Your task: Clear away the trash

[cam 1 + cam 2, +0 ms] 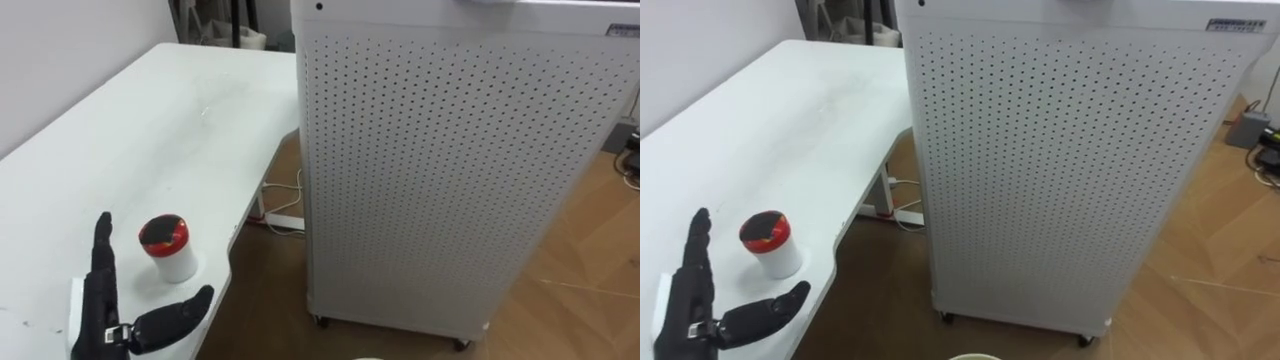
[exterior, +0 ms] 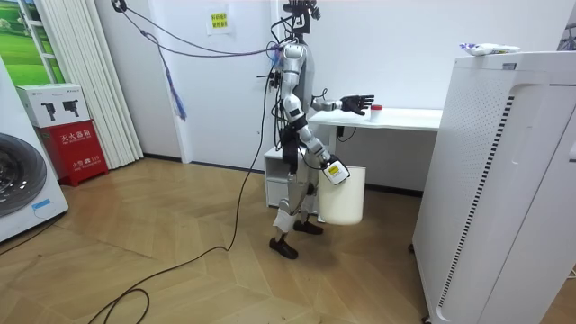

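A small white cup with a red lid [image 1: 167, 247] stands near the front corner of the white table [image 1: 170, 120]. My left hand [image 1: 100, 300] hovers just left of and in front of it, open, fingers straight and thumb spread toward the cup, not touching it. In the room view I stand at the table's end with the left hand [image 2: 358, 103] held out over it. My right hand [image 2: 333, 169] is low at my side, at the rim of a white bin [image 2: 344, 196] that hangs off the floor. The cup [image 1: 770, 243] and left hand [image 1: 690, 295] look the same in the right eye view.
A tall white perforated cabinet on castors [image 1: 450, 170] stands close to the table's right, with a narrow gap of wooden floor and white cables [image 1: 285, 215] between. The flat white piece on my left hand is its back cover. Some wrappers [image 2: 489, 49] rest on top of the cabinet.
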You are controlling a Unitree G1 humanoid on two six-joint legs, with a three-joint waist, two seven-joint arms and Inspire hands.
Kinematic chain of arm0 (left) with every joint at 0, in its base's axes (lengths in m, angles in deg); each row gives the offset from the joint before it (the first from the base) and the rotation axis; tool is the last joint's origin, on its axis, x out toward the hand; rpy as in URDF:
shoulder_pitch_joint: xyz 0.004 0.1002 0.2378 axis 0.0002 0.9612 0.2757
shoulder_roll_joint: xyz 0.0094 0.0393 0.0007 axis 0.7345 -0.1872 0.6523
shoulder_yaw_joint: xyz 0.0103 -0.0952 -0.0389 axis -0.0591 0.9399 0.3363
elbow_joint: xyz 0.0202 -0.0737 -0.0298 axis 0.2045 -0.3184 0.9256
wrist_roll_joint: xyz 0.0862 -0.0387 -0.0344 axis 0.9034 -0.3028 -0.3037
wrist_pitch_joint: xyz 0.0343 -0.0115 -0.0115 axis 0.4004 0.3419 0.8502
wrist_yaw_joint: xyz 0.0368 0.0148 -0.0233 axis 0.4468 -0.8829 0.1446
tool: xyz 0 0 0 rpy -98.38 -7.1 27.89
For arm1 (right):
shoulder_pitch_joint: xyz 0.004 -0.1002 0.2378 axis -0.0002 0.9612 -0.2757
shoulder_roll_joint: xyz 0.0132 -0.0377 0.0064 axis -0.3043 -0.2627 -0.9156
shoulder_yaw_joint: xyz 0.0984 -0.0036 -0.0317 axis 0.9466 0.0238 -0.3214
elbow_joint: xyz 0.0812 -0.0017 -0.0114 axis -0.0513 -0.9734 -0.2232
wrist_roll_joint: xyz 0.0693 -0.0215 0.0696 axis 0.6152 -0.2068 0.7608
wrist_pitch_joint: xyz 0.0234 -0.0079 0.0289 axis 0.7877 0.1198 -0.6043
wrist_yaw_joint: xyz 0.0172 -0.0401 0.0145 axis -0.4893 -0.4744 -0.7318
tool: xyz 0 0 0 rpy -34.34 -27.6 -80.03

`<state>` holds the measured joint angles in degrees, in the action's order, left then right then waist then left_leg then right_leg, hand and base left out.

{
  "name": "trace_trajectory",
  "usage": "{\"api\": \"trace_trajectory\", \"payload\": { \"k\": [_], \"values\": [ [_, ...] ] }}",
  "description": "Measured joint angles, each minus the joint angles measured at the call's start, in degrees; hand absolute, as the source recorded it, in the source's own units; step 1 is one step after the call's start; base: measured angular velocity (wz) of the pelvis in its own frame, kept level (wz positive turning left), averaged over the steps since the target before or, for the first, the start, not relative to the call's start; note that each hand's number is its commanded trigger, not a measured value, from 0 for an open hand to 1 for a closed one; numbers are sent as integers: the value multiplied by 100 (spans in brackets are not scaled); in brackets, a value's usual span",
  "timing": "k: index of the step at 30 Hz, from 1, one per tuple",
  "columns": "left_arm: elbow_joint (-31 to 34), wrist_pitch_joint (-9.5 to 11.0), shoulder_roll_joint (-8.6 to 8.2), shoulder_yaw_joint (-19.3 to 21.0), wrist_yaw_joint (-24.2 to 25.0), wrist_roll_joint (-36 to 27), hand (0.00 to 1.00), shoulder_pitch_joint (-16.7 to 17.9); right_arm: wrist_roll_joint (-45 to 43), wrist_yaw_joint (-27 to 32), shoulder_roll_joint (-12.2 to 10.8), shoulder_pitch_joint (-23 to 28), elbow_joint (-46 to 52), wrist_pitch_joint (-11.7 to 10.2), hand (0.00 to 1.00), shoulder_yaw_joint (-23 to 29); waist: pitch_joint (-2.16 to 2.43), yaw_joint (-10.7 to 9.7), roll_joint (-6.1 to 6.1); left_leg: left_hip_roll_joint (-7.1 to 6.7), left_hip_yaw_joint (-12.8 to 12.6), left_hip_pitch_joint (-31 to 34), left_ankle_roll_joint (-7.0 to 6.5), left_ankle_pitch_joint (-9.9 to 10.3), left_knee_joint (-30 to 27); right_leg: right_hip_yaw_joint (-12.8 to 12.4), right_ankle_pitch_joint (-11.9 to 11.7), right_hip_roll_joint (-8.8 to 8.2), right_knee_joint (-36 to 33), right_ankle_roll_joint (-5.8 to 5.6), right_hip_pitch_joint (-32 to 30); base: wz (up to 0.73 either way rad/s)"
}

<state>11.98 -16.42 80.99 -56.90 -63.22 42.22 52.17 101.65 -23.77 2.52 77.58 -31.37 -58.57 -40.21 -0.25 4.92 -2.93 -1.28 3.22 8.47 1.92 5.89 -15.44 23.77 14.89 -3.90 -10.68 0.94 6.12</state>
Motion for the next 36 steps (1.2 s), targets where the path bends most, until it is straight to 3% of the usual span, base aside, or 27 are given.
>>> {"api": "trace_trajectory", "payload": {
  "k": [7, 12, 22, 36],
  "values": [
    [-61, -48, -42, -2, 98, 4, 0, -120, -1, -55, 4, 0, 102, 0, 100, 1, -61, -6, 78, -2, 5, 25, -1, 1, 2, 10, 0, 2, 0, -1, -17, 0],
    [-89, -77, -75, 1, 96, 35, 0, -151, -21, -112, 0, 0, 214, 0, 100, 2, -78, -64, 65, -5, -4, 35, -1, 1, 11, 4, 0, -2, 6, -1, -36, 0],
    [-795, -96, -74, -5, -267, 29, 0, -371, -77, -123, 7, 10, 257, 41, 100, 4, -63, -230, 0, -21, 1, -11, -2, 1, 14, 1, -7, -1, -4, -11, 38, 0],
    [-1082, -115, -72, 2, -392, -118, 0, -368, -220, -77, -14, 59, 257, 57, 100, 3, -18, -283, -91, -15, -45, -81, -31, -10, 5, -111, -7, -8, -4, -11, 74, -1]
  ]
}}
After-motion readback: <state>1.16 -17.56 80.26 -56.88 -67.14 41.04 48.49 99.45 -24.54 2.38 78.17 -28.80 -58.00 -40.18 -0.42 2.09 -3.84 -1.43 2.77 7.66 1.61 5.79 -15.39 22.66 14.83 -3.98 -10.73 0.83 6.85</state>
